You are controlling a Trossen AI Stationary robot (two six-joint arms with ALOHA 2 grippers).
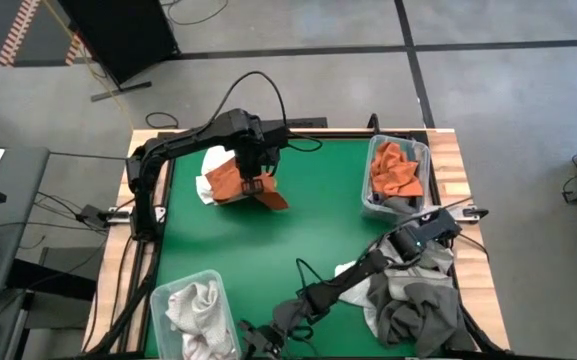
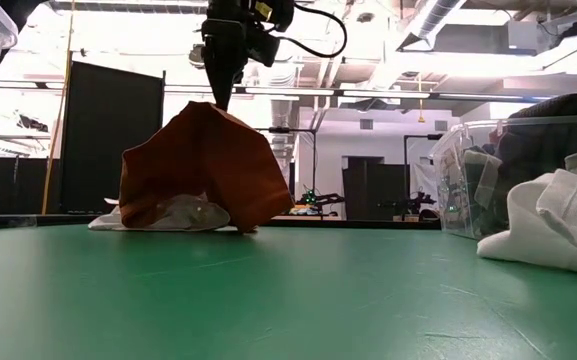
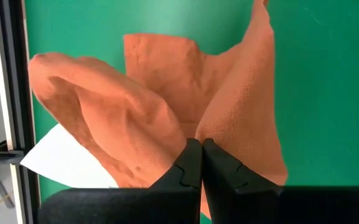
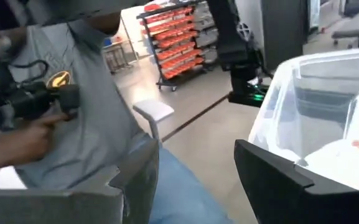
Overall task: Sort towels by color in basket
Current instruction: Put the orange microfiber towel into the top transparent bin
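Lift step: left gripper (image 3: 201,144) clamped on rust-orange towel (image 1: 238,183), peak raised, hem trailing on white towel (image 1: 211,163); next, carry to bin holding orange towels (image 1: 396,170); right gripper (image 1: 430,228) moving, jaws apart.

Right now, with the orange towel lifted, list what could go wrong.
1. The left end effector pinches only a small fold of the orange towel; it could slip free.
2. The towel's lower edge lies on the white towel, which might drag along.
3. A person sits near the right end effector.
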